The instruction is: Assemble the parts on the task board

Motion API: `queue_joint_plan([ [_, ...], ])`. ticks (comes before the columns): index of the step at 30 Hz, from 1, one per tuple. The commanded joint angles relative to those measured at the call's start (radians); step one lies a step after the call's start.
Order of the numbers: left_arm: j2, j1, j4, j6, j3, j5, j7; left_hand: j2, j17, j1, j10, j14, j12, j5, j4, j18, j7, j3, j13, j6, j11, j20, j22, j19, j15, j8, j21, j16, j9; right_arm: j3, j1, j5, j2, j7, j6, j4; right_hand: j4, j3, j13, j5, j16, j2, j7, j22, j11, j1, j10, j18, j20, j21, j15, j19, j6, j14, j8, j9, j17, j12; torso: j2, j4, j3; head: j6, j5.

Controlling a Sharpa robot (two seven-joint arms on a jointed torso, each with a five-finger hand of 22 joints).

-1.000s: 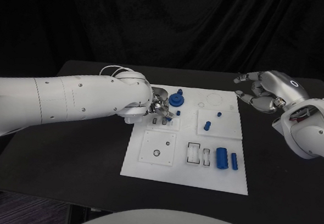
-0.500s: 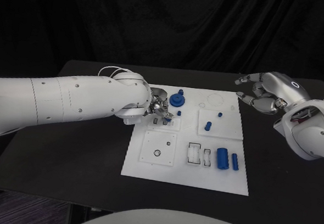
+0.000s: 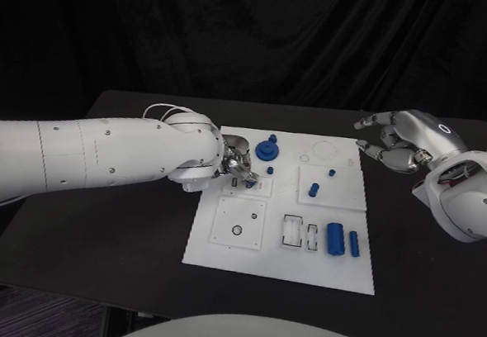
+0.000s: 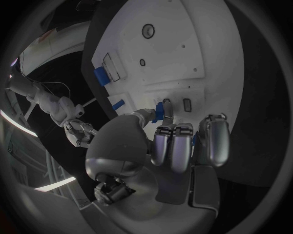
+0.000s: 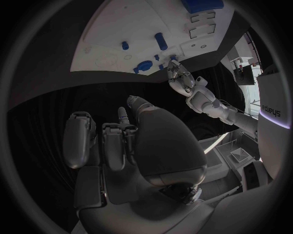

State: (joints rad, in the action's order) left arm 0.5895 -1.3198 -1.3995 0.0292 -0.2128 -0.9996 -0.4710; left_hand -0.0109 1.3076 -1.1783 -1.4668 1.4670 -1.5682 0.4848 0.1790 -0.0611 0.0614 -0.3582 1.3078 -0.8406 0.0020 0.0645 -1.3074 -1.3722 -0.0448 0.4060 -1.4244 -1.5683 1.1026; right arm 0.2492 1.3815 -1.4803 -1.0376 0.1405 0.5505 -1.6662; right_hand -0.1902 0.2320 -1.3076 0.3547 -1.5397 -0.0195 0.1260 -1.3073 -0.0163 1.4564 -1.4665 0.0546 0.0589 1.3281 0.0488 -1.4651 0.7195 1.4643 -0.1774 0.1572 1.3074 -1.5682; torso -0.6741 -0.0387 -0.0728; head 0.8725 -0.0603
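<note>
A small blue part [image 4: 158,111] is pinched by the left hand [image 3: 235,162] over the task board [image 3: 280,260], at its left edge near the far end. The right hand [image 3: 393,139] is held off the board's far right corner above the tabletop [image 3: 91,241], fingers apart, nothing gripped.

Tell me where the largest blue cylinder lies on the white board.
In the head view, the large blue cylinder lies on the white task board, toward its near right corner, between a rectangular slot and a thinner blue cylinder.
</note>
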Motion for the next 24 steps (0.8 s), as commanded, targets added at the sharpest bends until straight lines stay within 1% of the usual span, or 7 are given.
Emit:
queue_joint_plan([
  [1, 0.004, 0.004, -0.007, -0.019, 0.001, 0.002, 0.005, 0.002, 0.263, 0.006, -0.104, 0.104, -0.003, -0.008, -0.003, -0.007, 0.001, -0.008, 0.263, -0.006, -0.006, 0.000, -0.028, 0.004, -0.004, -0.004, 0.005, -0.003, 0.003, -0.001, -0.003, -0.001, -0.002, 0.022, -0.012, 0.000, 0.001, 0.007, -0.263, 0.005, 0.004, 0.008, 0.001, -0.190, -0.010, 0.001, -0.104, 0.001, 0.006, -0.005, -0.007, -0.011, 0.007, 0.097, 0.005, -0.002, 0.234, -0.003, 0.001, -0.0004, -0.0006, 0.000, -0.001],
  [5, 0.009, 0.009, -0.009, -0.023, 0.001, 0.002, 0.004, 0.004, 0.263, 0.015, -0.104, 0.104, -0.003, -0.023, -0.002, -0.008, 0.000, -0.015, 0.263, -0.010, -0.007, -0.001, -0.028, 0.005, -0.005, -0.007, 0.007, -0.003, 0.008, -0.001, -0.003, -0.001, -0.002, 0.025, -0.016, -0.001, 0.001, 0.008, -0.263, 0.006, 0.005, 0.008, 0.001, -0.189, -0.010, 0.001, -0.104, 0.001, 0.006, -0.006, -0.007, -0.010, 0.008, 0.097, 0.005, -0.002, 0.233, -0.003, 0.000, 0.0001, -0.0001, 0.000, -0.001],
  [13, 0.016, 0.019, -0.012, -0.031, 0.001, 0.002, 0.007, 0.005, 0.263, 0.019, -0.104, 0.104, -0.003, -0.031, -0.003, -0.008, 0.000, -0.019, 0.263, -0.012, -0.007, -0.001, -0.028, 0.006, -0.005, -0.009, 0.008, -0.003, 0.010, -0.001, -0.003, -0.001, -0.003, 0.029, -0.023, -0.001, 0.001, 0.008, -0.263, 0.007, 0.007, 0.008, 0.000, -0.189, -0.009, 0.001, -0.104, 0.002, 0.007, -0.008, -0.007, -0.010, 0.008, 0.097, 0.006, -0.002, 0.232, -0.003, 0.001, 0.0004, -0.0010, 0.000, 0.000],
  [15, 0.018, 0.022, -0.012, -0.039, 0.001, 0.002, 0.012, 0.006, 0.263, 0.023, -0.104, 0.104, -0.003, -0.041, -0.002, -0.008, 0.000, -0.022, 0.263, -0.012, -0.007, -0.001, -0.027, 0.006, -0.005, -0.012, 0.009, -0.003, 0.013, -0.001, -0.003, -0.001, -0.003, 0.030, -0.026, -0.001, 0.001, 0.008, -0.263, 0.007, 0.007, 0.008, 0.000, -0.189, -0.009, 0.001, -0.104, 0.002, 0.007, -0.008, -0.007, -0.010, 0.008, 0.097, 0.006, -0.002, 0.232, -0.003, 0.001, 0.0005, -0.0009, 0.000, -0.001],
  [16, 0.018, 0.023, -0.012, -0.043, 0.001, 0.002, 0.016, 0.006, 0.263, 0.030, -0.104, 0.104, -0.003, -0.064, -0.001, -0.008, 0.000, -0.025, 0.263, -0.013, -0.007, -0.001, -0.027, 0.007, -0.005, -0.015, 0.011, -0.003, 0.016, -0.001, -0.003, -0.001, -0.003, 0.030, -0.026, -0.001, 0.001, 0.009, -0.263, 0.008, 0.008, 0.008, 0.000, -0.188, -0.009, 0.001, -0.104, 0.002, 0.007, -0.010, -0.007, -0.009, 0.009, 0.096, 0.005, -0.003, 0.231, -0.003, 0.001, 0.0006, -0.0009, 0.000, -0.001],
  [17, 0.019, 0.024, -0.011, -0.048, 0.001, 0.002, 0.019, 0.006, 0.263, 0.032, -0.104, 0.104, -0.003, -0.073, -0.001, -0.008, 0.000, -0.026, 0.263, -0.014, -0.007, -0.001, -0.027, 0.008, -0.005, -0.017, 0.012, -0.003, 0.018, -0.001, -0.003, -0.001, -0.003, 0.030, -0.027, -0.001, 0.001, 0.009, -0.263, 0.008, 0.008, 0.008, 0.000, -0.188, -0.009, 0.001, -0.104, 0.002, 0.007, -0.010, -0.007, -0.009, 0.009, 0.096, 0.005, -0.003, 0.231, -0.003, 0.000, 0.0008, -0.0009, 0.000, -0.001],
  [24, 0.025, 0.029, -0.014, -0.086, 0.001, 0.002, 0.053, 0.003, 0.263, 0.035, -0.104, 0.104, -0.003, -0.089, -0.002, -0.009, 0.000, -0.032, 0.263, -0.014, -0.007, -0.001, -0.024, 0.011, -0.004, -0.022, 0.015, -0.003, 0.022, -0.001, -0.003, -0.001, -0.004, 0.032, -0.033, -0.001, 0.001, 0.010, -0.263, 0.008, 0.010, 0.008, -0.001, -0.188, -0.009, 0.001, -0.104, 0.002, 0.007, -0.011, -0.007, -0.009, 0.010, 0.096, 0.005, -0.003, 0.230, -0.003, 0.000, 0.0004, -0.0005, 0.000, -0.002],
])
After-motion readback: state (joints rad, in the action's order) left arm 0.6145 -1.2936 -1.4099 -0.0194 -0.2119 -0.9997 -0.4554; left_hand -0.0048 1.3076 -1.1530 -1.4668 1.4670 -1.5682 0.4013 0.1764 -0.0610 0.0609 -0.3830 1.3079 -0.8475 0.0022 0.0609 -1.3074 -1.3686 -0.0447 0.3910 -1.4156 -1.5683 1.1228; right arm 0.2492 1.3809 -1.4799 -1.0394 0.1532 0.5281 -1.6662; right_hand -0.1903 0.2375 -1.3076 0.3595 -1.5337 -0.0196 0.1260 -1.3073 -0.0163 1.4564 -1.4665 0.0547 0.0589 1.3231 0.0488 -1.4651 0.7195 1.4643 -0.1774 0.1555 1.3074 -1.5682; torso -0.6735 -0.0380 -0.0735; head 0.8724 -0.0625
